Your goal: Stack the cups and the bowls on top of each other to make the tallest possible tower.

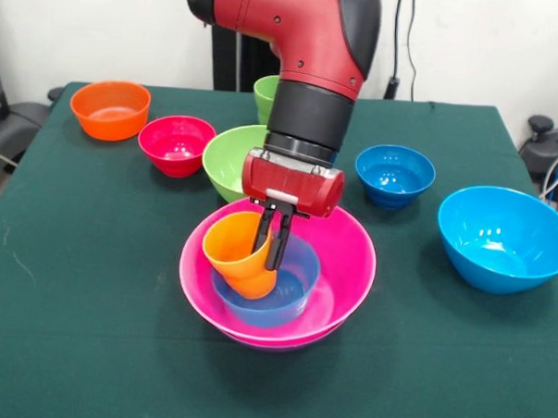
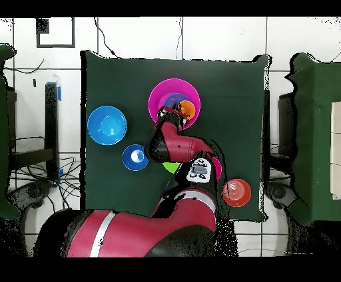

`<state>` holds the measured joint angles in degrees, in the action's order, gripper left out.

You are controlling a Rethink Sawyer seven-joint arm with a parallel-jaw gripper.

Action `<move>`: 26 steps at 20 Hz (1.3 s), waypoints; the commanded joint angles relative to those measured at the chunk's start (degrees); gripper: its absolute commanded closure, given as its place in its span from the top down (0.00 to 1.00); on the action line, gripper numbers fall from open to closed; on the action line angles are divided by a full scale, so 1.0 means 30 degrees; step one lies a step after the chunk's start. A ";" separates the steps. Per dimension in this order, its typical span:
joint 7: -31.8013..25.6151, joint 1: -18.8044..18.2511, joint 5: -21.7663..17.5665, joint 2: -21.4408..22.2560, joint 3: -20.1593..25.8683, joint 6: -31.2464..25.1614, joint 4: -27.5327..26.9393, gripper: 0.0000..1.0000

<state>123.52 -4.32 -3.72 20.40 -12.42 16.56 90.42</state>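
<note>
1. The orange cup (image 1: 243, 254) hangs tilted inside the pink bowl (image 1: 346, 267), its base down in the light-blue bowl (image 1: 289, 297) nested there; whether it touches bottom I cannot tell.
2. The gripper (image 1: 273, 246) holds the cup by its rim, one finger inside the wall and one outside, jaws narrow on the plastic.
3. Step in hand, as I judge it: setting the cup into the tower, which so far is the pink bowl with the light-blue bowl in it. No purple bowl shows beneath the pink one in the front view.
4. The next move likely calls for righting the cup so it stands square in the light-blue bowl, then opening the jaws and lifting straight up, so the inner finger does not drag the cup over.
5. Waiting on the table (image 1: 90, 284): the sky-blue bowl (image 1: 505, 239) and dark-blue bowl (image 1: 394, 174) to one side; the lime bowl (image 1: 227, 159), red bowl (image 1: 176, 144) and orange bowl (image 1: 109, 109) to the other.
6. The green cup (image 1: 264, 97) stands behind the arm, mostly hidden.
</note>
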 commanded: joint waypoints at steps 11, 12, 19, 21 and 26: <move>0.2108 0.0421 0.0535 -0.0520 0.1747 -0.1362 -0.0434 0.00; 0.2107 0.0354 0.0471 -0.0426 0.1851 -0.1469 -0.0370 0.00; 0.1921 -0.0267 0.0084 0.0023 0.2684 -0.2573 -0.0134 0.00; 0.1769 -0.0463 -0.0149 0.0071 0.2923 -0.2727 -0.0174 0.00; 0.1687 0.0164 -0.0011 0.0015 0.2125 -0.1980 -0.0244 1.00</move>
<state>123.52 -4.66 -3.45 20.58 -11.90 16.56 90.35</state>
